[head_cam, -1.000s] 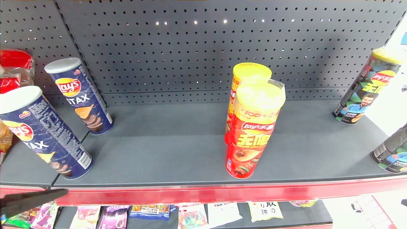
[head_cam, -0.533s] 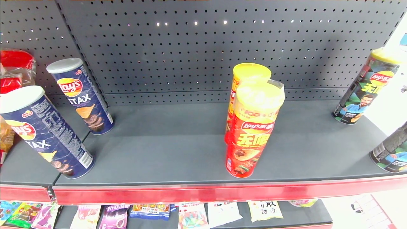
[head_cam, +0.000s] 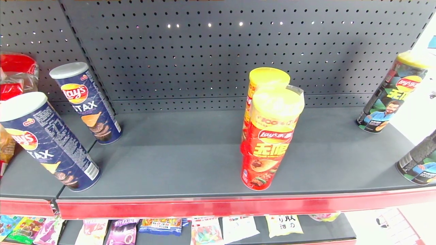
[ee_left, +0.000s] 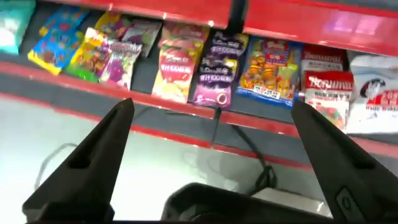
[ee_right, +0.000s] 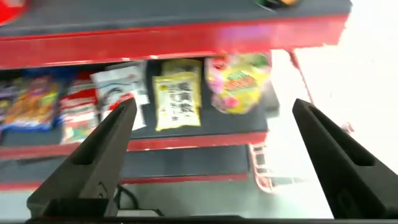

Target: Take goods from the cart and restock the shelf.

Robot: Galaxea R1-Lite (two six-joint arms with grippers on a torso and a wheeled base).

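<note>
Both my claws hang low, level with the lower shelf (ee_left: 56, 90). My left claw (ee_left: 211, 106) is spread wide with nothing between its black fingers (ee_left: 93, 162). Past it lies a row of snack packets (ee_left: 217, 74) in purple, yellow and blue, their print too blurred to make out. My right claw (ee_right: 214, 102) is spread just as wide and just as bare. It faces a yellow packet (ee_right: 178, 99), a white packet (ee_right: 121, 87) and a green-and-pink bag (ee_right: 239, 81) under the red front lip (ee_right: 174, 40).

Up in the head view there's the grey top shelf (head_cam: 190, 163) with its pegboard back (head_cam: 218, 51). Mid-shelf stand two red chip cans (head_cam: 270, 139) with yellow lids, upright, one right behind the other. Each carries a round red-and-yellow logo with bold yellow characters beneath, and the front one has a chip picture low down.

Over on the left are two navy chip cans (head_cam: 47, 143) with pale lids. They have the same round logo and white lettering, and the nearer one has a barcode panel.

On the far right are two dark patterned cans (head_cam: 391, 95). The rear one has a yellow lid and a pictured figure; the nearer is cut off at the edge. Red bags (head_cam: 15, 73) sit at the far left
</note>
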